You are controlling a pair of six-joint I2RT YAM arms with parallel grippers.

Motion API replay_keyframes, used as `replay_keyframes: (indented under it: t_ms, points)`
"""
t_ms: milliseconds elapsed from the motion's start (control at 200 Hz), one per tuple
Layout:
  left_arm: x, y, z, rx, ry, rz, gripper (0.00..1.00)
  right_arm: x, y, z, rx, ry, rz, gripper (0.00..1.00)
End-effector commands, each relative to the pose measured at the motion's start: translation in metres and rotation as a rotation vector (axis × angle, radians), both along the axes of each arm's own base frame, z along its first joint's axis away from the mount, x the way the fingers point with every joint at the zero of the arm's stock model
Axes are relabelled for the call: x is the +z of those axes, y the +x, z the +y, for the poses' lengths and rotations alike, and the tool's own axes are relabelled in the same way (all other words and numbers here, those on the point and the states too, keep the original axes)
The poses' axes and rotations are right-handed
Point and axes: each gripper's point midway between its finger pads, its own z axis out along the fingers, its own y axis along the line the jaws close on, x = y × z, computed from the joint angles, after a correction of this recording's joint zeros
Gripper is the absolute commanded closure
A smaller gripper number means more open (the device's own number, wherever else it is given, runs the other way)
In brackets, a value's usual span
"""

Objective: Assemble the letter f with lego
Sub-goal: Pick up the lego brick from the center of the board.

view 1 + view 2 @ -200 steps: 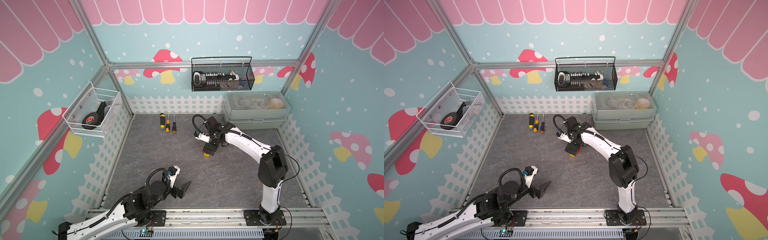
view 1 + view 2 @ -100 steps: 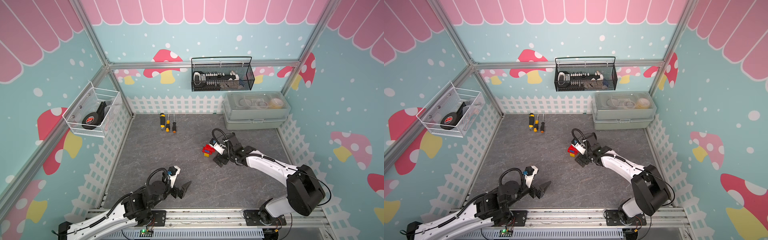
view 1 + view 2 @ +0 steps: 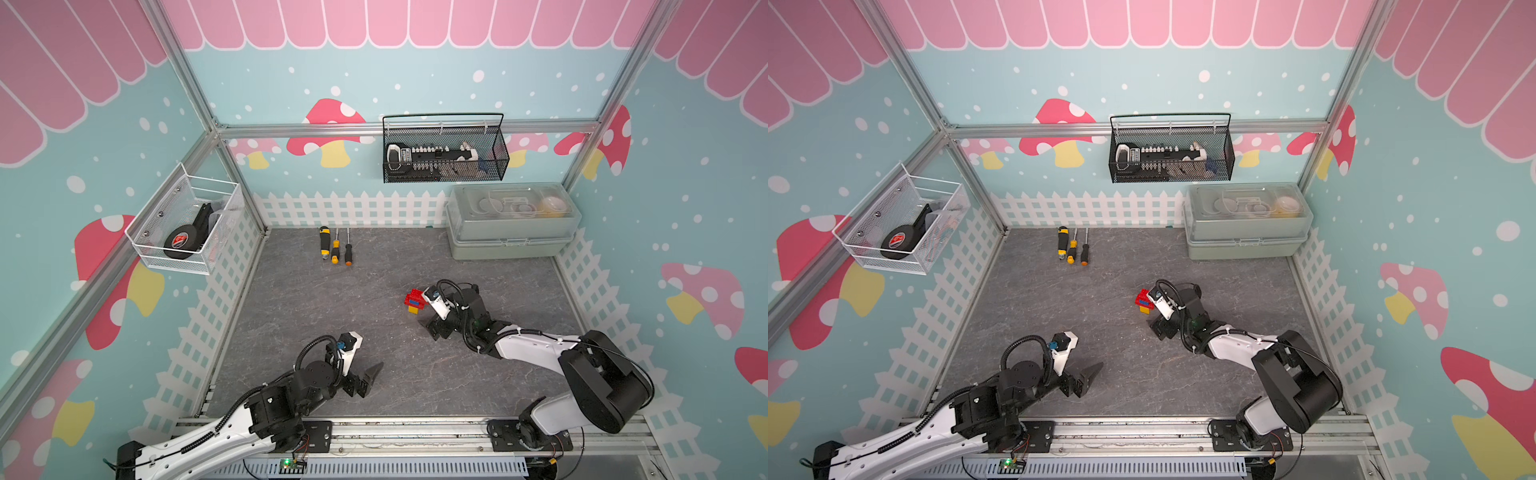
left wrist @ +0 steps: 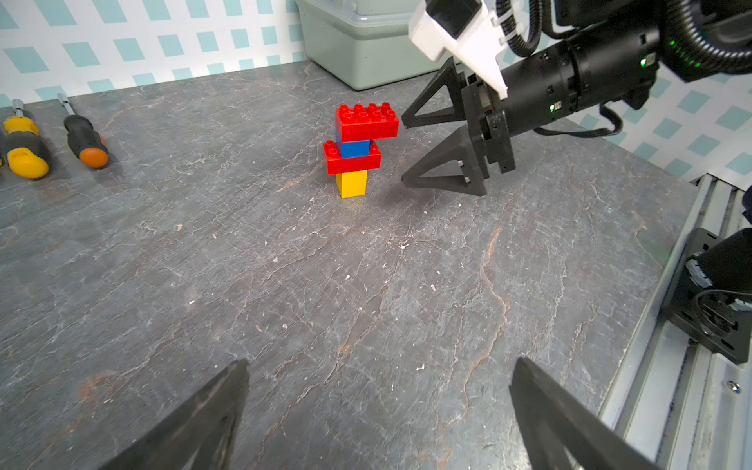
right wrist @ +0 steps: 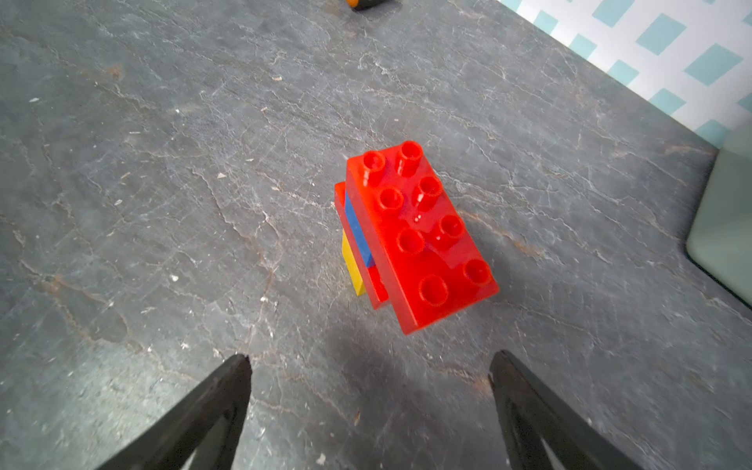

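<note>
The lego letter f (image 3: 415,301) stands upright and free on the grey table: a yellow brick at the bottom, then a red bar, a blue brick and a red bar on top (image 4: 359,146) (image 5: 415,236); it also shows in a top view (image 3: 1144,301). My right gripper (image 3: 427,327) (image 4: 403,150) (image 5: 371,357) is open just to the front right of it, not touching, with nothing between its fingers. My left gripper (image 3: 372,380) (image 4: 381,362) is open and empty low over the table's front, well away from the bricks.
Three screwdrivers (image 3: 335,249) lie at the back of the table. A grey lidded box (image 3: 511,226) stands in the back right corner. A black wire basket (image 3: 443,149) and a white one (image 3: 187,226) hang on the walls. A metal rail (image 3: 415,436) runs along the front.
My right gripper has let go of the lego stack and drawn back toward the front right, its arm folding in. The stack stays where it was. The left arm has not moved.
</note>
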Motion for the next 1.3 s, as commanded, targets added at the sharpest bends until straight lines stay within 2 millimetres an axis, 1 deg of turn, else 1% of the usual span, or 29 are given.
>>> replay_keyframes:
  t_ms: [0,135,275,405,635,825,1016,1201,1291]
  points:
    - [0.003,0.000,-0.002,-0.008,-0.003,-0.015,0.01,0.015,0.014,0.007,0.005,0.125,-0.043,0.09]
    - [0.003,0.000,-0.001,-0.005,-0.002,-0.016,0.01,0.018,0.023,-0.003,-0.009,0.164,-0.045,0.10]
    - [0.003,0.000,-0.001,-0.002,-0.003,-0.016,0.01,0.024,0.026,-0.008,0.021,0.193,-0.040,0.11]
    - [0.003,0.001,0.000,0.002,0.001,-0.016,0.01,0.028,0.027,-0.004,0.076,0.209,-0.021,0.13]
    - [0.002,0.001,0.000,0.006,0.004,-0.014,0.01,0.027,0.030,0.005,0.141,0.236,0.022,0.16]
    - [0.002,0.001,0.000,0.005,0.004,-0.013,0.01,0.022,0.032,0.005,0.148,0.231,0.054,0.18]
    - [0.002,0.001,0.000,0.006,0.005,-0.013,0.01,0.019,0.033,0.004,0.154,0.234,0.078,0.26]
    - [0.002,0.001,-0.001,0.005,0.005,-0.013,0.01,0.015,0.034,0.004,0.155,0.232,0.101,0.29]
    - [0.002,0.002,-0.001,0.006,0.004,-0.014,0.01,0.016,0.034,0.005,0.161,0.236,0.102,0.34]
